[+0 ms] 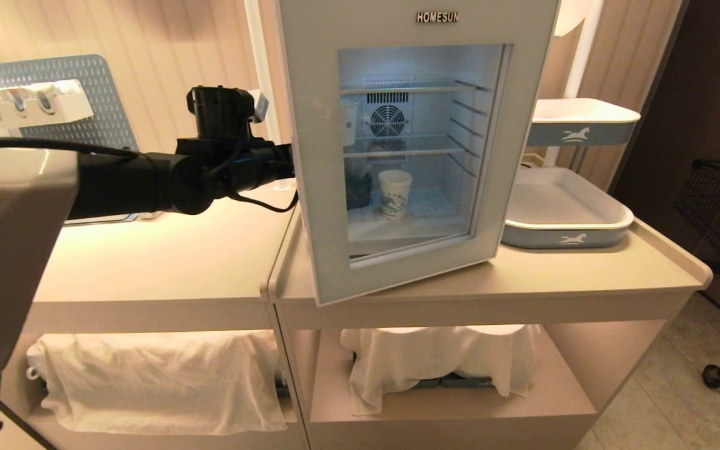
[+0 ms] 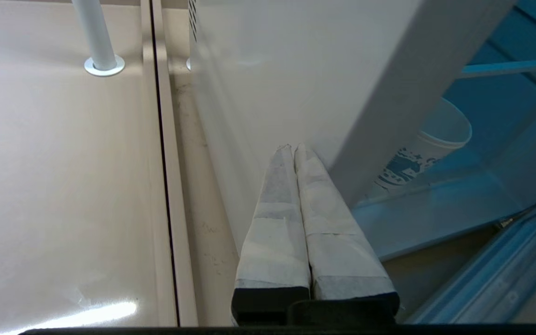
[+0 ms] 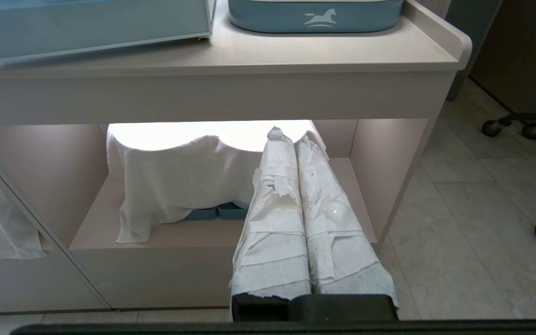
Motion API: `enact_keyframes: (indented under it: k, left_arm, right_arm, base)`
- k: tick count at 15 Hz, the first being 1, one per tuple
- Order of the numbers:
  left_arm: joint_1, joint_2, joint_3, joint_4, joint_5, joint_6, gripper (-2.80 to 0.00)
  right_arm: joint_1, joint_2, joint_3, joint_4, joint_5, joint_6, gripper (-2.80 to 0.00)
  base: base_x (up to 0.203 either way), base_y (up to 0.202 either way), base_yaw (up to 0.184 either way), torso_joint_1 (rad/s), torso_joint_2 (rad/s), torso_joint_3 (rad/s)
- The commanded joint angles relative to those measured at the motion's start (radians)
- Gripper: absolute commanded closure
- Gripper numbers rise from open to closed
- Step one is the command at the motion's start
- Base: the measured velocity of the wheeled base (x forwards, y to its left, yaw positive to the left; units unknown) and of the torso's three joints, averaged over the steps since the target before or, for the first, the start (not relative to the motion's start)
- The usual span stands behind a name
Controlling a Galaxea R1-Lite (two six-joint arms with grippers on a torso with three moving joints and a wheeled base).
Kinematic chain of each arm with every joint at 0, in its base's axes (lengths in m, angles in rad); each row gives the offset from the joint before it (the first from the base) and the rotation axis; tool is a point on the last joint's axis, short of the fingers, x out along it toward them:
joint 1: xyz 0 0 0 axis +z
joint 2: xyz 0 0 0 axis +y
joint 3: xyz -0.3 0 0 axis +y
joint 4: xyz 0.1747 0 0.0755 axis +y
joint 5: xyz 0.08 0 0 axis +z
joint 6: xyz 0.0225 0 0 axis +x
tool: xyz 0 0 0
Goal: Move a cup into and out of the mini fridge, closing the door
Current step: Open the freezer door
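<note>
Right end effector (image 3: 294, 136) low before the desk (image 3: 333, 53), wrapped fingers pressed together, nothing held, pointing at the cloth-draped lower shelf (image 3: 193, 230). Left end effector (image 2: 294, 148) above the desk beside the mini fridge (image 1: 397, 131), fingers closed and empty, tips close against the fridge's side wall near the door (image 1: 316, 187). Door ajar, swung slightly out at its near edge. Cup (image 1: 394, 194) upright on the fridge floor, seen through the glass. Trays (image 1: 563, 215) further right.
</note>
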Motion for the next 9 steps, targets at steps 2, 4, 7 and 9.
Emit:
enact_keyframes:
  k: [2,4,7,9]
  left_arm:
    - [-0.002,-0.067,0.050,0.002,-0.007,-0.039,0.00]
    - [-0.015,-0.108,0.073,0.007,-0.008,-0.091,0.00]
    - [-0.040,-0.174,0.148,0.005,-0.008,-0.112,0.00]
    - [-0.068,-0.213,0.183,-0.002,-0.007,-0.121,0.00]
  right_arm:
    - [0.000,0.002,0.018,0.000,0.000,-0.001,0.00]
    - [0.000,0.002,0.018,0.000,0.000,-0.001,0.00]
    - [0.000,0.002,0.018,0.000,0.000,-0.001,0.00]
    - [0.000,0.002,0.018,0.000,0.000,-0.001,0.00]
  base:
    - [0.000,0.000,0.000,0.000,0.00,0.000]
    - [0.000,0.000,0.000,0.000,0.00,0.000]
    - [0.000,0.000,0.000,0.000,0.00,0.000]
    - [0.000,0.000,0.000,0.000,0.00,0.000]
